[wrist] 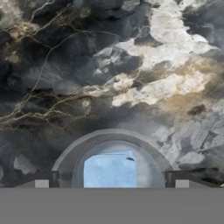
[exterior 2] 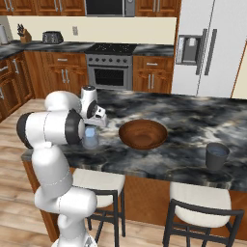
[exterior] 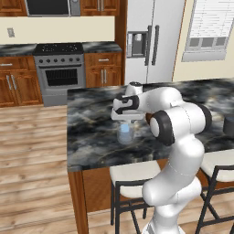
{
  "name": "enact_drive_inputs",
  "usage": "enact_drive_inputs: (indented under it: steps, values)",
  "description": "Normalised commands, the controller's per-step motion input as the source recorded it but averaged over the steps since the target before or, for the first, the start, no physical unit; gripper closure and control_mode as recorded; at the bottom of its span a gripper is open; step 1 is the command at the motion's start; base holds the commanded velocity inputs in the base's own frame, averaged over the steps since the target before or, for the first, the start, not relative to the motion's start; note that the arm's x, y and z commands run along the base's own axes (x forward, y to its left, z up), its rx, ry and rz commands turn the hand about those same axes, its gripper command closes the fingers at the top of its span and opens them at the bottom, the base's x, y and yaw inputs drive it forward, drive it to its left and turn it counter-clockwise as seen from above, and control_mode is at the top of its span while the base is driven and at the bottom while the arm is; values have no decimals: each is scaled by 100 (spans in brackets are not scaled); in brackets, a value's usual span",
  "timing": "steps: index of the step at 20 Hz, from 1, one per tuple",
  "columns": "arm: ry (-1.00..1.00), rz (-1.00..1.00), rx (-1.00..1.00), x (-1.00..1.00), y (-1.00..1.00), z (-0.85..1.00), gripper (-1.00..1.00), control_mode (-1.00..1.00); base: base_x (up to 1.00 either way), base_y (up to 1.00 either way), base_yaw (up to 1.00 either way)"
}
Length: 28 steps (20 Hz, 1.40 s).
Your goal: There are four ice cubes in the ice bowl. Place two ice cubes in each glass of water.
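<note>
A: Ice (wrist: 109, 169) sits in the near glass (wrist: 114, 148), a pale blue block at 6 o'clock in the hand view, inside the rim.

B: And the claw (wrist: 111, 179)?

A: Spread wide. Its tips stand either side of the rim, at 7 and 5 o'clock, pinching nothing. In the left base view the claw (exterior: 124, 119) hangs right over the glass (exterior: 124, 134).

B: So a drop step.

A: I judge so: a cube looks delivered here. I cannot tell whether one cube or two lie in the water.

B: Where next?

A: Farther along the counter (exterior 2: 193, 116) is the bowl (exterior 2: 143, 133), at 3 o'clock from this glass (exterior 2: 90, 137). It is empty. Beyond it, also toward 3 o'clock near the counter's front edge, stands the second glass (exterior 2: 216, 155).

B: What does the move call for?

A: Lifting straight up clear of the rim, then moving away from the glass.
</note>
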Motion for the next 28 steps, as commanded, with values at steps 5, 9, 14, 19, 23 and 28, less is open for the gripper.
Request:
enact_drive_inputs:
  steps: [5,9,14,19,23,28]
  values:
    - [-5,0,0,-36,-7,30,-100,-100,0,0,0]
    - [-6,0,0,-98,-20,21,-100,-100,0,0,0]
    - [0,0,0,-100,-40,0,-100,-100,0,0,0]
    - [0,0,-1,-85,-24,0,-100,-100,0,0,0]
    - [2,0,-5,-65,-6,0,-100,-100,0,0,0]
    - [0,0,-5,-86,-30,2,-100,-100,0,0,0]
